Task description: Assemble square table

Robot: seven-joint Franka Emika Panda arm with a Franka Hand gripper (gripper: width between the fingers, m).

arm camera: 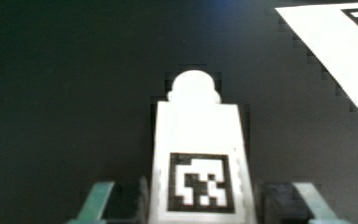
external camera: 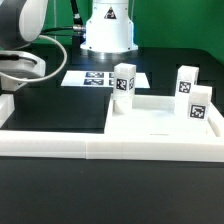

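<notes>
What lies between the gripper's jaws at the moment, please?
A white tagged leg block, seen in the wrist view; whether the jaws clamp it is unclear.

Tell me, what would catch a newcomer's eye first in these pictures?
Probably the white tagged leg blocks standing upright on the big white square slab in the middle of the exterior view, each wearing a black-and-white square tag. Behind them a flat marker board lies on the black table. In the wrist view another leg with a rounded tip fills the picture, sitting between the claw's two greenish fingers.
</notes>
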